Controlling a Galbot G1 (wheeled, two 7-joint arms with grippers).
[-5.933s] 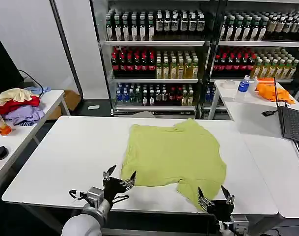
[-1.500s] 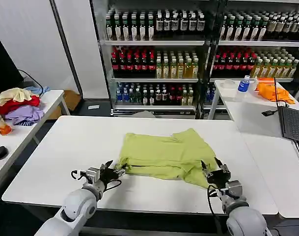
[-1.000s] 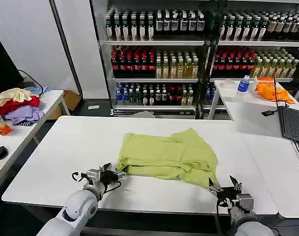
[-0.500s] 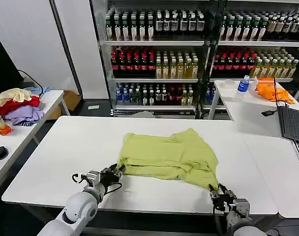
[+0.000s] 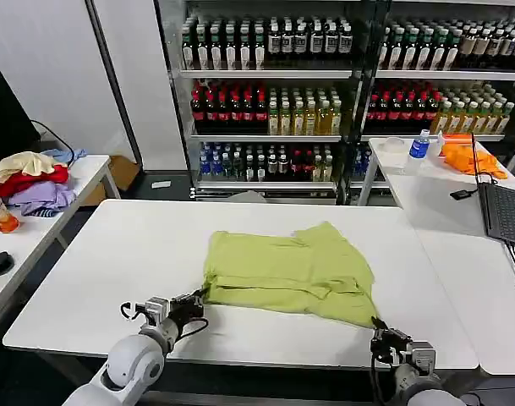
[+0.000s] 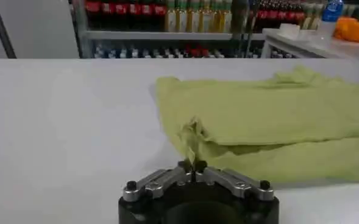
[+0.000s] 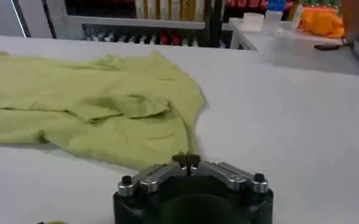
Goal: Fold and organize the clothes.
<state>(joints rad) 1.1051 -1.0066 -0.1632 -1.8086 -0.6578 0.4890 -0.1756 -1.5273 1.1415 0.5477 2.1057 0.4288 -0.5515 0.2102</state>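
The lime yellow-green T-shirt (image 5: 291, 271) lies folded in half across the middle of the white table (image 5: 113, 254), its doubled edge towards me. My left gripper (image 5: 195, 301) sits low at the shirt's near left corner. In the left wrist view that gripper (image 6: 193, 164) is shut, with a pinch of shirt cloth (image 6: 277, 115) rising from between its tips. My right gripper (image 5: 380, 331) is at the near right corner, close to the table's front edge. In the right wrist view it (image 7: 186, 159) is shut where the shirt's (image 7: 94, 109) edge runs down to its tips.
A cream, red and lavender clothes pile (image 5: 30, 182) sits on the side table at left. At right stand an open laptop (image 5: 504, 211), an orange cloth (image 5: 468, 156) and a water bottle (image 5: 419, 145). Shelves of bottles (image 5: 325, 93) stand behind the table.
The shirt's near half was folded up over its far half. In the last second my right gripper went from open to shut at the near right corner, and both grippers drew slightly towards me.
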